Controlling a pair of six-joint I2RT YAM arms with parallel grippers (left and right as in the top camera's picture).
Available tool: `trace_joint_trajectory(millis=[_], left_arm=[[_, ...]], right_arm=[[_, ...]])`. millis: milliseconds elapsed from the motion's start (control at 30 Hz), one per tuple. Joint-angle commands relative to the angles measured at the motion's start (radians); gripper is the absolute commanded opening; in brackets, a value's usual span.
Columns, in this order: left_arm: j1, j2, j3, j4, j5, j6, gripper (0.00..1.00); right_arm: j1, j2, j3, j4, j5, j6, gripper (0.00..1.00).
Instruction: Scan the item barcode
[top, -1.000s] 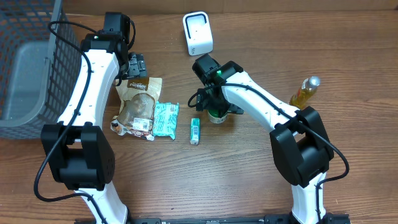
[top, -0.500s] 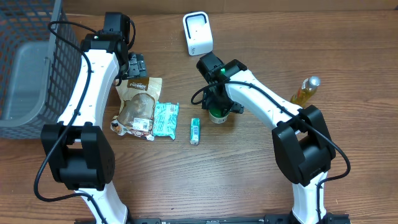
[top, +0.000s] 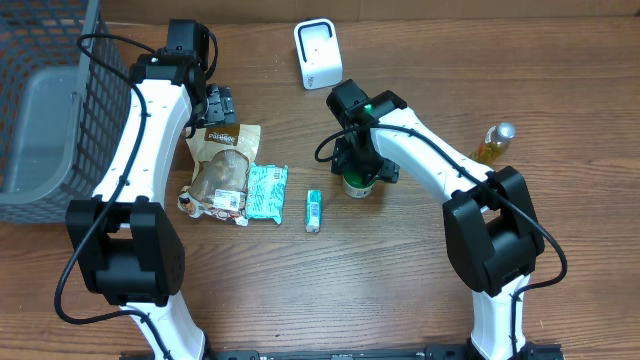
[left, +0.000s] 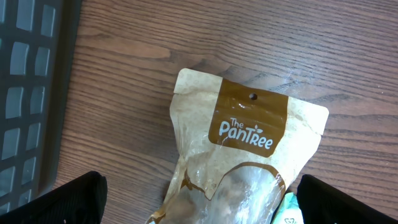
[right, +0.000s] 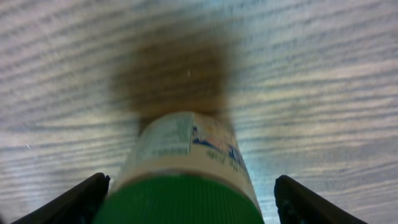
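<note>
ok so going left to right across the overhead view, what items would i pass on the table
wire basket → brown pantree pouch → teal packet → small green tube → green-lidded jar → yellow bottle

White jar (right: 186, 155) (green on top), tan-brown pouch (left: 249, 149).

Evenly lit wood-grain table (top: 300, 290) beneath the 2 pairs of jaws; dark wire basket (top: 88, 100) beside the left pair.
</note>
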Motion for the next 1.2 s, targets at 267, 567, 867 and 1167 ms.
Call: trace_joint_trajectory(millis=[267,567,867,1167], left_arm=[[-0.004,-0.004,0.012,0.002,-0.014,0.0,1.0],[-0.004,-0.004,0.012,0.002,-0.014,0.0,0.99],[-0.004,-0.004,0.012,0.002,-0.014,0.0,0.99],[-0.004,-0.004,0.012,0.002,-0.014,0.0,0.99]], right_arm=[[0.01,0.003,-0.008,-0.005,-0.038,0.05,0.8],[0.031,0.003,-0.008,0.008,-0.027,0.053,0.79],[0.031,0.004,-0.026,0.037,-0.027,0.053,0.77],[0.019,0.004,-0.062,0.084,-0.026,0.052,0.72]])
